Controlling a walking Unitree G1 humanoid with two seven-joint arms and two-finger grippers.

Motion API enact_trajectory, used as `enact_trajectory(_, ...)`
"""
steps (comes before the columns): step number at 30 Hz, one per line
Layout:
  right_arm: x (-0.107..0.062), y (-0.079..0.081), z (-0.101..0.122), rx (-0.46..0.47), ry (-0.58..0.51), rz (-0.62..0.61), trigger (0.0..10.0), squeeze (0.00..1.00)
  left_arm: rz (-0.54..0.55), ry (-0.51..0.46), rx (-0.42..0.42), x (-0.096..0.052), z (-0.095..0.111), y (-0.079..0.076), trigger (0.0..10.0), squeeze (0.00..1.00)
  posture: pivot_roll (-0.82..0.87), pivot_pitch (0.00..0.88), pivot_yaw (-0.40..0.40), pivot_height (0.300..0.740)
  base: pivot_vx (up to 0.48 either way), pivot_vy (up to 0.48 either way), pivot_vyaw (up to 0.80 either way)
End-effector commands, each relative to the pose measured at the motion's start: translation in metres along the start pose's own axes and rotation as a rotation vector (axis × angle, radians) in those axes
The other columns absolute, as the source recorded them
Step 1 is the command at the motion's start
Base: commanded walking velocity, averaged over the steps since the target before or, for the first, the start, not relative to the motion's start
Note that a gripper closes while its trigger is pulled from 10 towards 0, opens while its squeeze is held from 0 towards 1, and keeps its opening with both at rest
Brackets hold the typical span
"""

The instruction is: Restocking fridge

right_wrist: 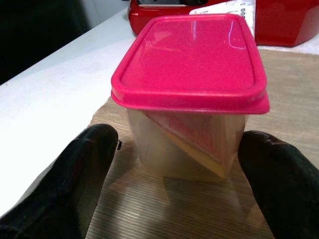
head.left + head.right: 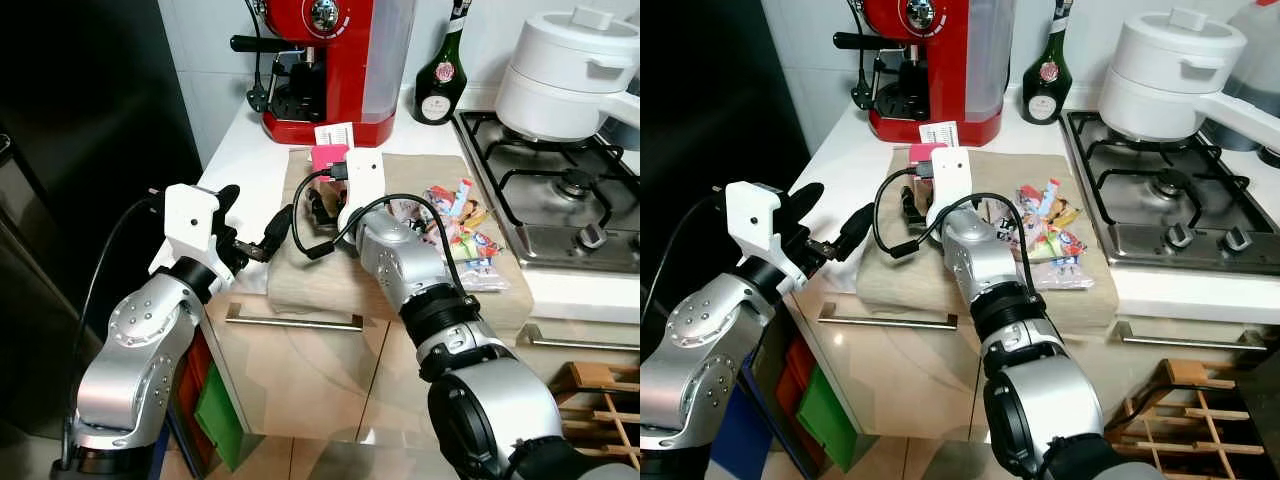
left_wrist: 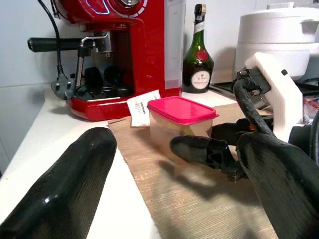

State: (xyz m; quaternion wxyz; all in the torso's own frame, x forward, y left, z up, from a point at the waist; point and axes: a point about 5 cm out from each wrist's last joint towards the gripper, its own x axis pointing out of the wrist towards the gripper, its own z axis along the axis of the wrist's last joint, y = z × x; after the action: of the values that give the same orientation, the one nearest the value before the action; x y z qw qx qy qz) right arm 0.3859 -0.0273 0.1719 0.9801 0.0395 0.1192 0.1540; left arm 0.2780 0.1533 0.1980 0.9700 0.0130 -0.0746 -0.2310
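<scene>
A clear container with a pink lid (image 1: pixel 192 94) stands upright on a beige mat (image 2: pixel 320 280) on the counter, in front of the red coffee machine; something orange and red lies inside it. My right gripper (image 1: pixel 179 144) is open, and its two black fingers (image 1: pixel 84 169) flank the container's lower sides at close range without visibly touching it. Over the counter's left front edge my left gripper (image 2: pixel 255 215) is open and holds nothing, pointing toward the container (image 3: pixel 182 122).
A red coffee machine (image 2: pixel 325 60), a green bottle (image 2: pixel 440 75) and a paper tag (image 2: pixel 333 135) stand behind the mat. A bag of snack packets (image 2: pixel 460 235) lies at the mat's right. A white pot (image 2: pixel 570 75) sits on the gas hob (image 2: pixel 560 190). The black fridge (image 2: pixel 80 150) is at left.
</scene>
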Motion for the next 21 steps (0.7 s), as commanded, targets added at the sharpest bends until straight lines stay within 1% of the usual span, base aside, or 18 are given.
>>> enact_trajectory(1, 0.002, 0.007, 0.003, 0.022, -0.007, 0.007, 0.0, 0.00, -0.025, -0.001, 0.000, 0.001, 0.003, -0.003, 10.0, 0.00, 0.04, 0.000, 0.064, 0.740, 0.000, 0.000, 0.00)
enact_trajectory(5, 0.003, 0.012, -0.001, 0.043, 0.003, 0.020, 0.0, 0.00, -0.032, 0.012, -0.008, 0.001, 0.003, -0.004, 10.0, 0.00, 0.06, 0.000, 0.072, 0.740, 0.000, 0.000, 0.00)
enact_trajectory(7, 0.003, 0.016, -0.003, 0.059, -0.001, 0.034, 0.0, 0.00, -0.035, 0.035, -0.003, 0.000, -0.001, -0.004, 10.0, 0.00, 0.07, 0.000, 0.075, 0.740, 0.000, 0.000, 0.00)
enact_trajectory(15, 0.006, 0.014, 0.001, 0.073, -0.016, 0.034, 0.0, 0.00, -0.020, 0.033, 0.002, -0.001, 0.001, -0.001, 10.0, 0.00, 0.10, 0.000, 0.054, 0.740, 0.000, 0.000, 0.00)
enact_trajectory(18, 0.006, 0.015, 0.006, 0.028, -0.032, 0.040, 0.0, 0.00, -0.010, 0.024, 0.002, -0.002, 0.001, -0.002, 10.0, 0.00, 0.10, 0.000, 0.041, 0.740, 0.000, 0.000, 0.00)
enact_trajectory(20, 0.005, 0.006, 0.006, -0.041, -0.046, -0.017, 0.0, 0.00, -0.010, 0.017, -0.003, -0.003, 0.002, -0.004, 10.0, 0.00, 0.09, 0.000, 0.041, 0.740, 0.000, 0.000, 0.00)
enact_trajectory(21, 0.005, -0.001, 0.005, -0.074, -0.045, -0.050, 2.7, 0.00, -0.012, 0.015, -0.006, -0.003, 0.002, -0.005, 10.0, 0.00, 0.09, 0.000, 0.043, 0.740, 0.000, 0.000, 0.00)
